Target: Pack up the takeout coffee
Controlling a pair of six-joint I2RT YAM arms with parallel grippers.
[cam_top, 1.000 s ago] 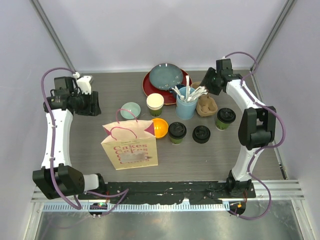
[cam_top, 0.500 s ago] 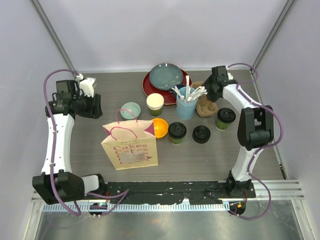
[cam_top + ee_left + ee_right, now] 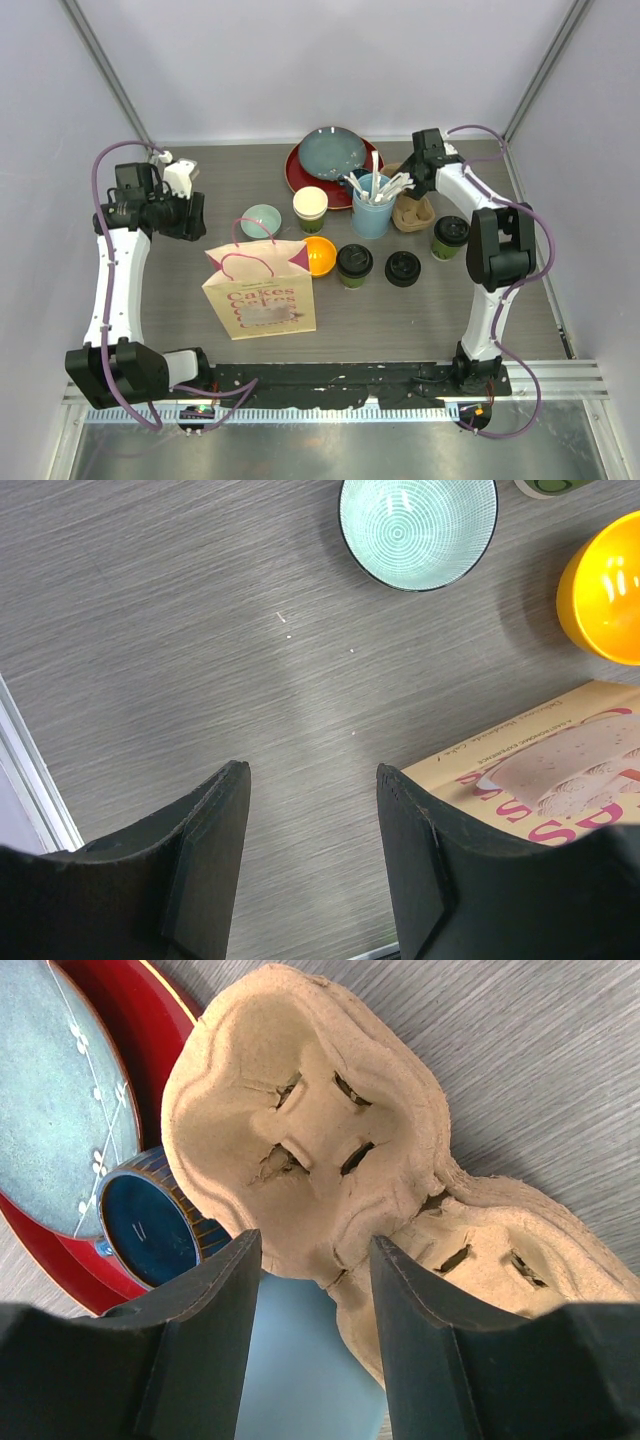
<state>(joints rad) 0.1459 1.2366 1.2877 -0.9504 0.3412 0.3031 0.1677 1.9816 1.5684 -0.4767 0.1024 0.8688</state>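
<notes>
Two dark green cups with black lids stand on the table, one (image 3: 354, 264) in the middle and one (image 3: 450, 236) at the right. Neither shows in the wrist views. My right gripper (image 3: 412, 182) is open and empty, its jaws wide apart just above the left end of a tan cardboard cup carrier (image 3: 414, 212), which fills the right wrist view (image 3: 310, 1130). My left gripper (image 3: 191, 216) is open and empty above bare table, left of the paper bag (image 3: 260, 290). In the left wrist view the gripper (image 3: 312, 780) has the bag's edge (image 3: 540, 770) at its right.
A stack of black lids (image 3: 403, 268) lies between the lidded cups. An unlidded green cup (image 3: 310, 208), a teal bowl (image 3: 260, 220), an orange bowl (image 3: 320, 255), a light-blue utensil cup (image 3: 372, 208) and stacked red and blue plates (image 3: 330, 158) stand nearby.
My right gripper has moved left and down over the cardboard carrier. My left gripper has stayed almost in place.
</notes>
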